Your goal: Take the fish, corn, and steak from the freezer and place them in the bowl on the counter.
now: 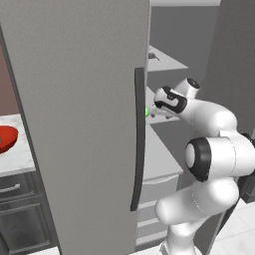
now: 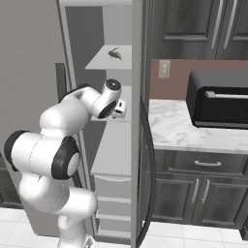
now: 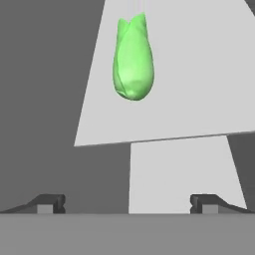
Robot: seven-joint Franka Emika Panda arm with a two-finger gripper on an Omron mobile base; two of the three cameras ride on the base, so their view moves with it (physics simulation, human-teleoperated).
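Observation:
The freezer (image 1: 74, 99) stands open, and my arm reaches in between its two doors. On a pale middle shelf (image 3: 199, 74) lies the corn (image 3: 133, 60), wrapped in a bright green husk; a sliver of the corn (image 1: 147, 112) also peeks past the door edge. My gripper (image 3: 127, 204) is open, short of the corn and aimed at it, with nothing between its fingertips (image 3: 50, 203). A small dark thing (image 2: 115, 54) on the upper shelf may be the fish. The steak is out of view. The red bowl (image 1: 6, 137) sits on the white marble counter (image 1: 20, 159) at far left.
The left door's long dark handle (image 1: 139, 139) hangs just left of my arm, and the right door's edge (image 2: 138, 145) is close on the other side. Freezer drawers (image 2: 114, 193) lie below the shelf. A black oven-like appliance (image 2: 218, 99) sits on another marble counter (image 2: 179, 131).

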